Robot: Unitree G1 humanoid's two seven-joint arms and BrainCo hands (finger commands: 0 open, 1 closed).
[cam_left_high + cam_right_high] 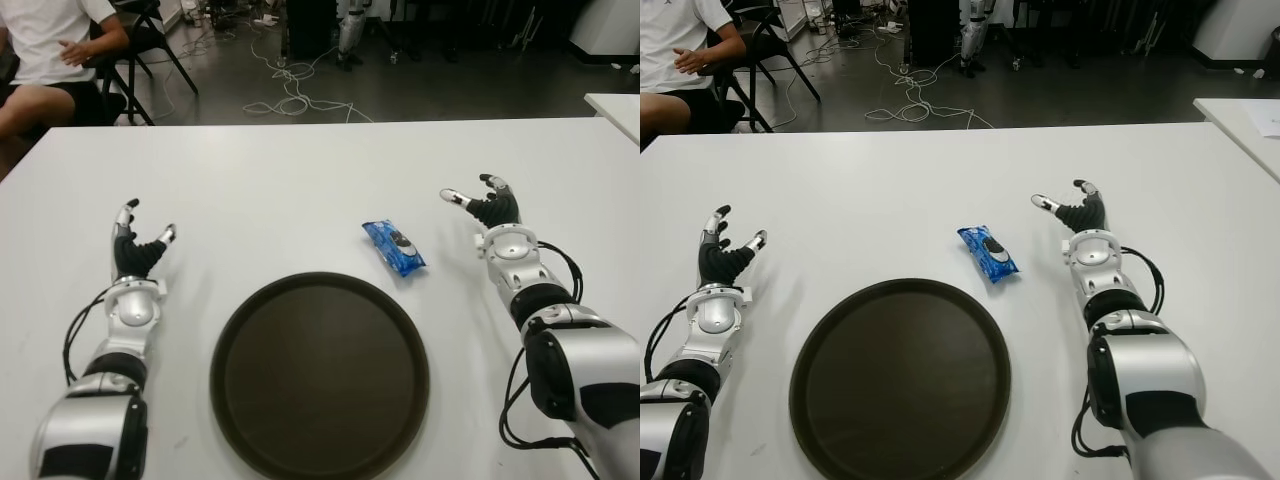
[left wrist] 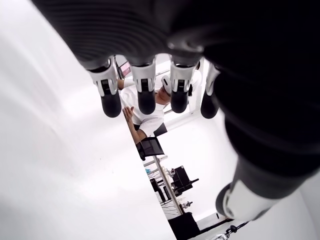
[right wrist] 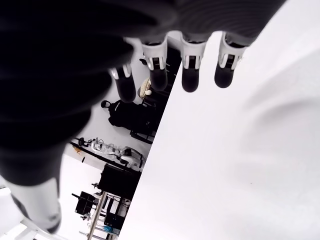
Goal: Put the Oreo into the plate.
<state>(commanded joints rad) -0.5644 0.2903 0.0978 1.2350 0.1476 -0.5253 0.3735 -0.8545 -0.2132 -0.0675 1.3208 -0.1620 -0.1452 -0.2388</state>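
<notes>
Round dark brown plate (image 1: 320,375) nearest on the white table (image 1: 300,170), nothing in it. Oreo pack (image 1: 393,246) just beyond the plate's far right rim, flat on the table, not touching it: blue glossy wrapper, cookie picture on top, lying askew. Left hand (image 1: 137,247) left of the plate, fingers spread, holding nothing. Right hand (image 1: 490,204) right of the Oreo pack, fingers spread, holding nothing. Seated person (image 1: 45,55) beyond the table's far left corner.

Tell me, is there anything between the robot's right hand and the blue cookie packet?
No. In the left eye view only bare white table lies between the open right hand and the blue Oreo packet.
</notes>
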